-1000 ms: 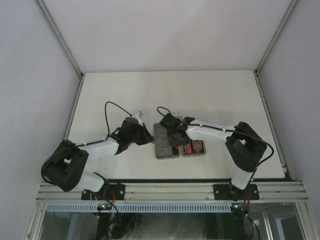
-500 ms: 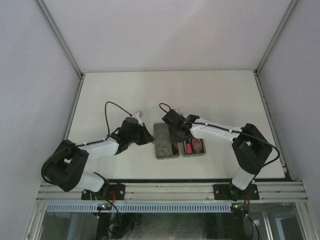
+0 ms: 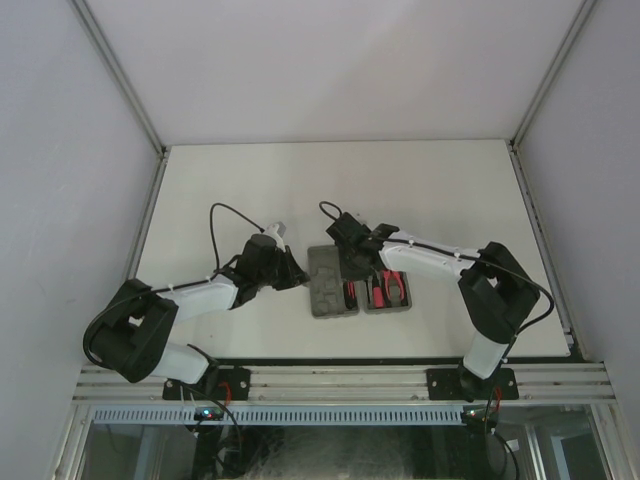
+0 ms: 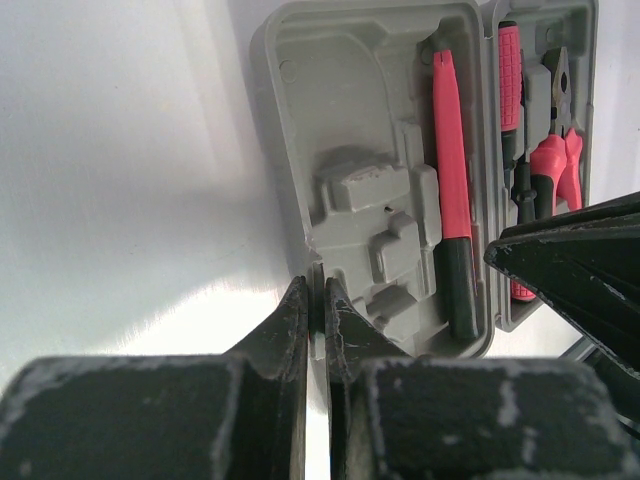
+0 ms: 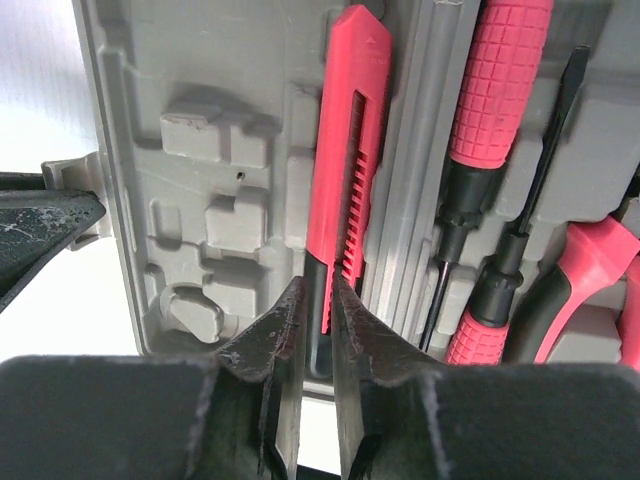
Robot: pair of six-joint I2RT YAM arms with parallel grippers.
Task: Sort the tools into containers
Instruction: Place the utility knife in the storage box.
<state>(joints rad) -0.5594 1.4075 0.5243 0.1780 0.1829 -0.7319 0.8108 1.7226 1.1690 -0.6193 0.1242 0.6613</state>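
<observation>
We find the slim red plastic utility knife with a dark end (image 5: pixel 350 150) lying in the long slot on the 3 o'clock side of the left grey moulded plastic tray (image 5: pixel 140 80). In the right wrist view its long axis runs 12 to 6, red tip at 12 and dark end at 6. The right gripper (image 5: pixel 318 300) is nearly shut over that dark end, not gripping it.

The left gripper (image 4: pixel 315 295) has its fingers almost together, tips at the tray's 9 o'clock edge. We cannot tell whether they pinch the rim.

At 3 o'clock of the knife, in the right grey tray (image 5: pixel 600 120), a screwdriver with a red ribbed handle (image 5: pixel 500 70) lies parallel to it, handle at 12. Red-handled pliers (image 5: pixel 590 260) lie just beside the screwdriver.
</observation>
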